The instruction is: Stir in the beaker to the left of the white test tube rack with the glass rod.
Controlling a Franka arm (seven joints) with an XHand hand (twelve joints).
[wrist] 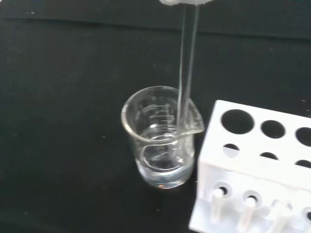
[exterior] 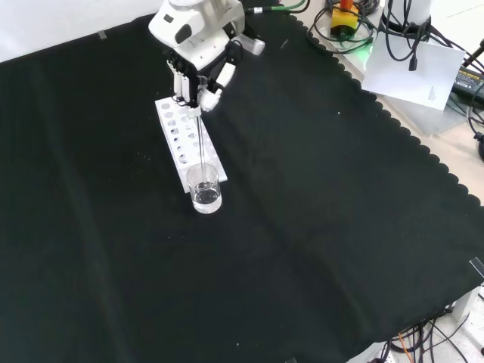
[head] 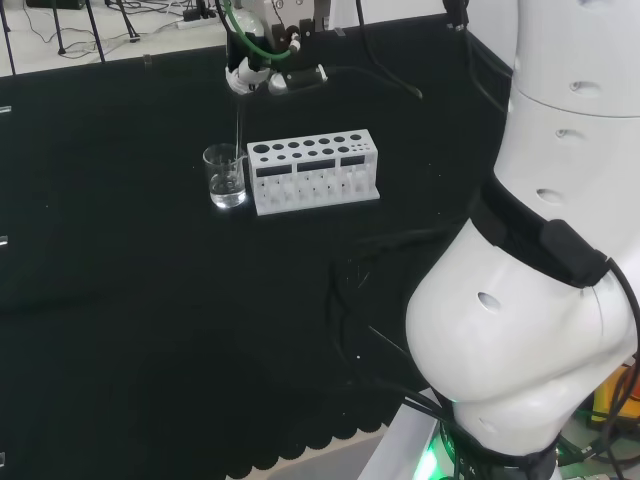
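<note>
**Rod in beaker — stirring step in hand**

Glass rod [wrist: 187,63] is hanging near-upright, lower end sitting inside the beaker [wrist: 163,141], close to the wall by the spout. Beaker is clear w/ printed graduations and is holding a shallow pool of clear liquid at the bottom; I can't tell whether the rod tip is reaching it. Beaker is standing on the black cloth [exterior: 318,227], just beside the white test tube rack [head: 315,170]: at its left end in head view, at its near end in front view. I can't tell if they're touching.

Hand [exterior: 195,79] is hovering above the beaker, fingers curled down and pinching the rod's top.

My read: insertion is done, stirring is what I'm working on now. Next move is calling for small circles of the rod, staying inside the rim. Risk I'm watching: rod is already riding near the wall, so a wide sweep could tip or drag the light beaker into the rack.
</note>
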